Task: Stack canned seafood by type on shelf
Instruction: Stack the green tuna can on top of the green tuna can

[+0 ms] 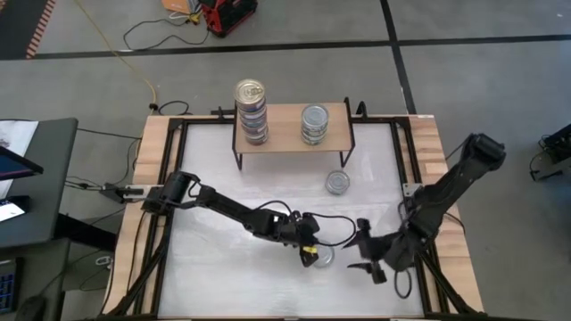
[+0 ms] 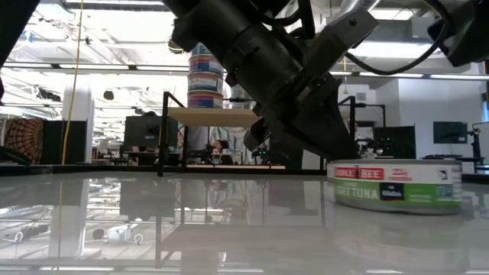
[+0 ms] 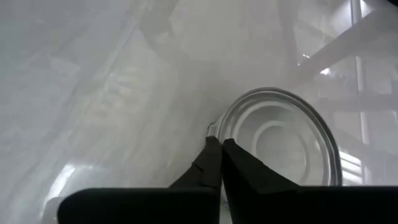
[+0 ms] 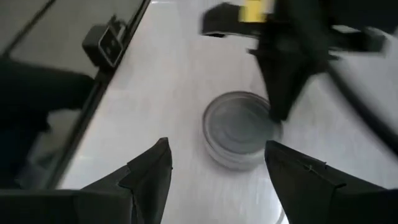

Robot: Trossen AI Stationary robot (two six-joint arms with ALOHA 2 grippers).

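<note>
While the white table [image 1: 223, 267] fills most of the high view, my two arms reach across its lower half. The shelf [image 1: 290, 134] stands at the upper centre of that view, a light-wood board on thin black legs. On its left end rises a tall stack of cans [image 1: 252, 111] with a gold lid on top; on its right end sits a shorter stack [image 1: 314, 124] with a silver lid. One silver-lidded can [image 1: 336, 183] rests alone on the table just below the shelf's right leg.

Lower down, right of centre, my left gripper [image 1: 310, 252] is clenched tight, fingers pressed together with nothing between them, their tips at the rim of a silver-lidded tuna can [image 3: 283, 140]. In the low view this can [image 2: 394, 183] lies flat on the table at the right, its green and white label facing the camera.

My right gripper [image 1: 368, 254] hangs just right of that can, fingers [image 4: 149, 171] spread wide and holding nothing, the can [image 4: 239, 129] lying ahead of them.
</note>
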